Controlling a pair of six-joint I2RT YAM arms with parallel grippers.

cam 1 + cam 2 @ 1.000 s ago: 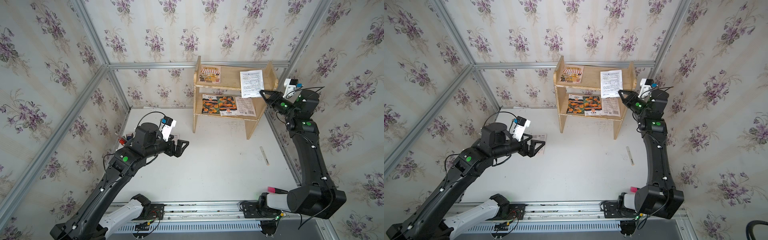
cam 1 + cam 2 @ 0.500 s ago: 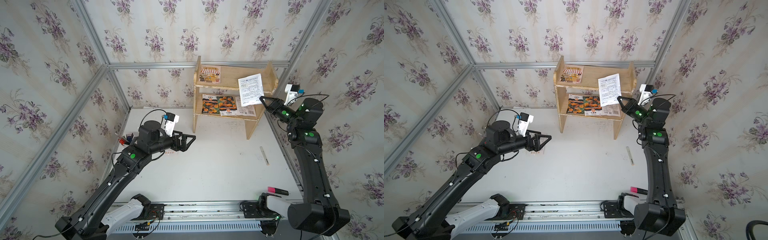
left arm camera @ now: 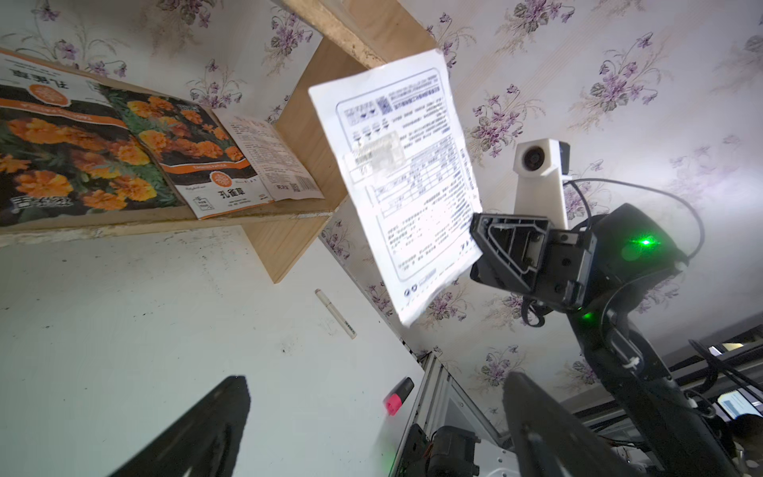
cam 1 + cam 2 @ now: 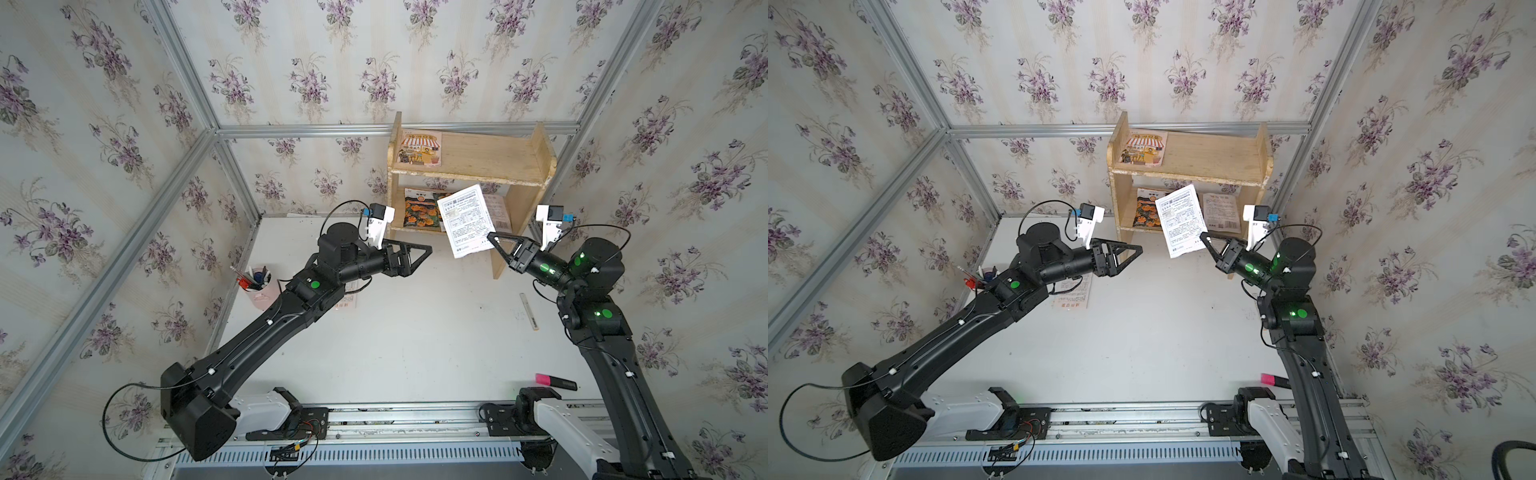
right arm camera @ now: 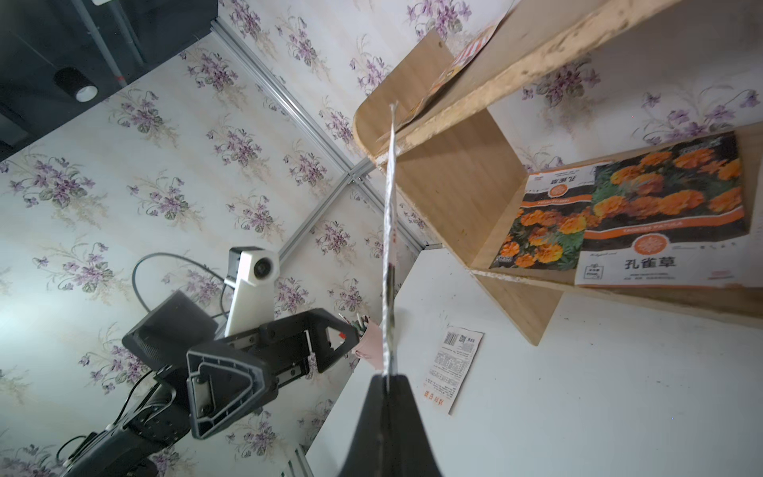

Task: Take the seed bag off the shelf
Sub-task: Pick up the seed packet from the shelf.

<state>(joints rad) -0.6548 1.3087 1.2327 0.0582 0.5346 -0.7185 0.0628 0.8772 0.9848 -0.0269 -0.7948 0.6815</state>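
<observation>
Right gripper [image 4: 490, 237] is clamped on the lower corner of the seed bag [image 4: 465, 220]. In a top view the bag hangs in the air just in front of the shelf [image 4: 490, 160]; a second ago the gripper held it upright at the shelf's top tier, and now it's clear. Left gripper [image 4: 424, 251] has swung in toward the shelf front, jaws wide and empty, near the bag but apart from it. Both top views agree: bag [image 4: 1181, 220] pinched by the right gripper [image 4: 1202, 237], shelf [image 4: 1208, 160] behind it, left gripper [image 4: 1138, 249] facing it. Left wrist view: bag [image 3: 408, 181] is tilted with its printed face showing, touches no shelf board, and the right gripper [image 3: 475, 231] is on its edge. The left fingers [image 3: 214, 421] are spread with nothing between them. Right wrist view: bag [image 5: 389, 247] is edge-on, rising out of the shut jaws. Its top lines up with the shelf's upper board, and I can't tell the gap from here. My read: removal is basically done, what's left is carrying it away from the shelf or handing it over. A corner pinch on a floppy bag could swing or slip.
</observation>
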